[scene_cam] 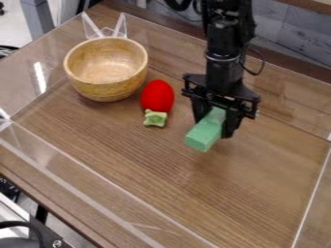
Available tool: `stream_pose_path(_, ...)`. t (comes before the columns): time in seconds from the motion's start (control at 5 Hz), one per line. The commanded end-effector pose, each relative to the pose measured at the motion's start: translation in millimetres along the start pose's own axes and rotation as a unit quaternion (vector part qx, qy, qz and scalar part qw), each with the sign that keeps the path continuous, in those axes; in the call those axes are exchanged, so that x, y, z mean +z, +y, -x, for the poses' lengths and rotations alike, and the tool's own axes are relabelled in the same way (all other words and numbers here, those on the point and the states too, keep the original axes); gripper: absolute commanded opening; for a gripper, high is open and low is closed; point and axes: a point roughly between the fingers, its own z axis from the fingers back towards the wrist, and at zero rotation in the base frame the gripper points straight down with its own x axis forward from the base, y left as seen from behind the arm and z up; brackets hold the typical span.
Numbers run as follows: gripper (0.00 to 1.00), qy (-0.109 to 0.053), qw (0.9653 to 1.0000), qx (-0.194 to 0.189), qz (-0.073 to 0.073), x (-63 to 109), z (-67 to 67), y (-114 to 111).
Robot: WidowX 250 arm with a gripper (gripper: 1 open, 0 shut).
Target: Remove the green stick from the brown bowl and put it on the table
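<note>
worktop [116,165]: brown wood grain, smooth, with a faint sheen
walls [77,199]: clear glossy plastic
bowl [106,68]: light wood, matt, visible grain inside
stick [206,133]: plain light green, matt, smooth faces
red object [157,95]: matt, fuzzy
fingers [234,120]: black, dull finish
</note>
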Motion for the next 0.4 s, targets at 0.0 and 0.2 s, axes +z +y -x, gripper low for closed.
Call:
stream_pose_path(0.0, 1.00, -0.036, 0.9984, -0.043, -0.003, 39.0, -2.3, 4)
stream_pose_path(0.2, 0.00, -0.036, 0.9987, -0.036, -0.004, 26.3, 2.8, -2)
